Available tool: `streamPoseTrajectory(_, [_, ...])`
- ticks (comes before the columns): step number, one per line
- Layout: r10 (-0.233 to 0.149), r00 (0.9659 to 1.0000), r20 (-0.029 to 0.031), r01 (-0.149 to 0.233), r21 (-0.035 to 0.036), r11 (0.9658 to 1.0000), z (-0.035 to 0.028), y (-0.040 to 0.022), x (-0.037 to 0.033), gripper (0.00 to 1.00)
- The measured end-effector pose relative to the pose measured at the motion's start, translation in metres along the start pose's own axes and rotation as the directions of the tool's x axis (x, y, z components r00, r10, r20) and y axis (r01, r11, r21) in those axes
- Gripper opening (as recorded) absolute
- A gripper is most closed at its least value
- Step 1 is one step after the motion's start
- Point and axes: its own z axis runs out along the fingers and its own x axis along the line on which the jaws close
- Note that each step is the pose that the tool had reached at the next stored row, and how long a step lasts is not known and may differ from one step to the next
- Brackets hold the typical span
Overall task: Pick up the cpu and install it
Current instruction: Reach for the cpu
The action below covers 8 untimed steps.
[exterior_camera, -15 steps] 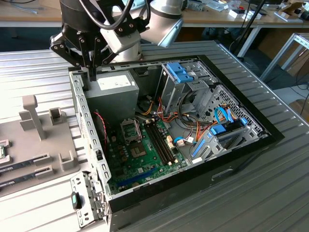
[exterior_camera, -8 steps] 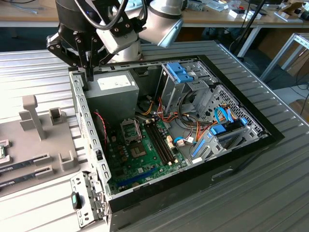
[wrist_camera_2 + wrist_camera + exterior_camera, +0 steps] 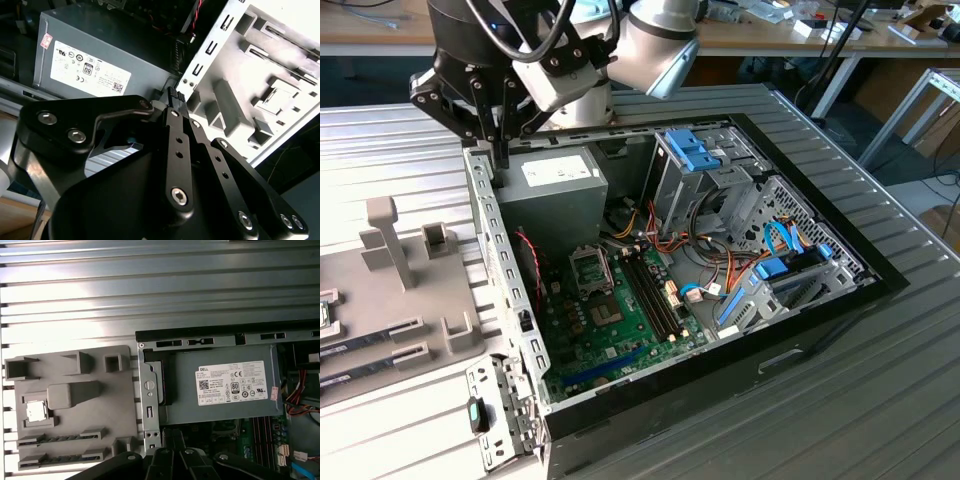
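The cpu (image 3: pixel 35 410), a small silvery square, lies in a pocket of the grey holder tray (image 3: pixel 116 405) outside the computer case. On the green motherboard (image 3: pixel 610 322) inside the open case (image 3: pixel 820 330) sits the black CPU socket (image 3: pixel 590 268). My gripper (image 3: pixel 502 150) hangs over the case's corner by the power supply (image 3: pixel 555 185), between tray and socket. Its black fingers (image 3: pixel 173 100) meet at the tips and hold nothing. In the first wrist view the gripper (image 3: pixel 172 439) is apart from the cpu, over the case's edge.
Two memory sticks (image 3: pixel 60 439) lie in slots of the tray (image 3: pixel 420 300). The case holds a drive cage with blue clips (image 3: pixel 695 150), bundled cables (image 3: pixel 720 270) and memory slots (image 3: pixel 650 290). A ribbed metal table (image 3: pixel 880 400) carries everything.
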Motion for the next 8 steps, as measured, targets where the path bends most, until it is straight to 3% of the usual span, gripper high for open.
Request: streamPoseTrajectory(8, [0.000,1.0000,0.0000,0.000,0.0000,1.0000,-0.0001,-0.0003,0.0036,0.11])
